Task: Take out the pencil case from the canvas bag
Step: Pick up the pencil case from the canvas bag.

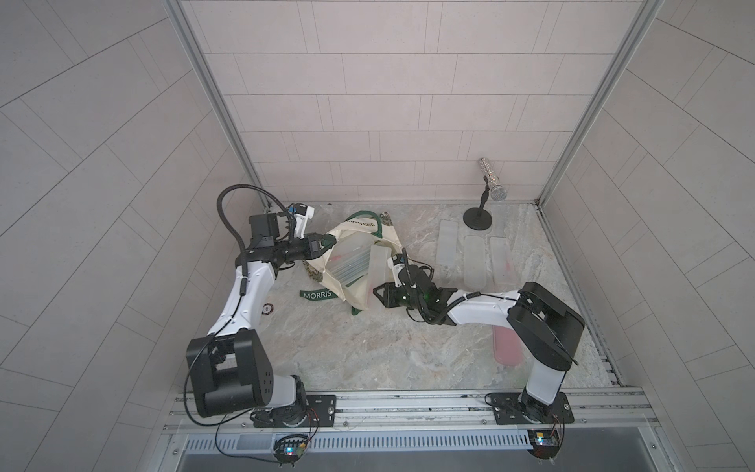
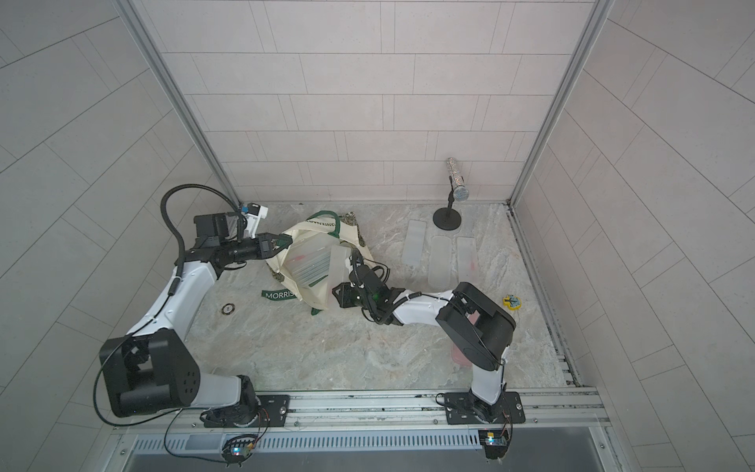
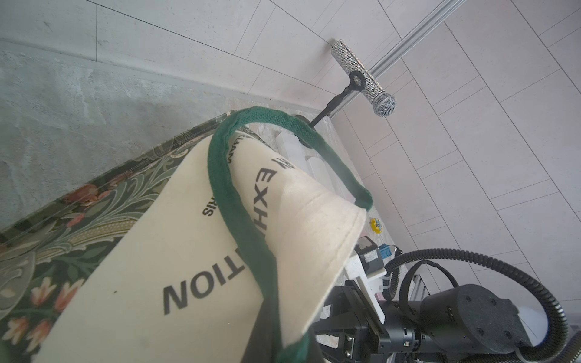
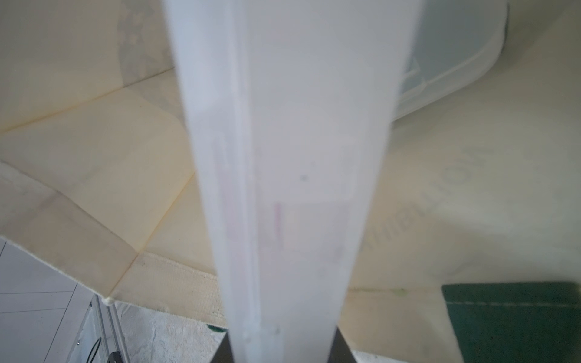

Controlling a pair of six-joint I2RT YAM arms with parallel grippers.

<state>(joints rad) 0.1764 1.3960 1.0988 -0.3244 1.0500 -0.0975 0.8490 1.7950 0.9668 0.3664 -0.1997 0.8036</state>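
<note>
The canvas bag (image 1: 359,296) (image 2: 304,292) stands upright in both top views, mouth facing up, one green "MORRIS" handle (image 1: 314,294) flat on the table. My left gripper (image 1: 325,241) (image 3: 290,345) is shut on the bag's upper rim (image 3: 314,245) by the other green handle (image 3: 248,226), holding the mouth up. My right gripper (image 1: 378,295) (image 4: 283,352) is shut on a frosted translucent pencil case (image 1: 378,267) (image 4: 283,157), which stands on its edge with its far end inside the bag's mouth. A second, wider translucent case (image 1: 347,265) lies deeper inside.
Three translucent cases (image 1: 447,245) (image 1: 474,261) (image 1: 501,261) lie on the table to the right of the bag. A pink case (image 1: 506,343) lies under the right arm. A microphone on a stand (image 1: 492,184) is at the back right, a yellow piece (image 2: 511,302) far right, a small ring (image 1: 267,309) left.
</note>
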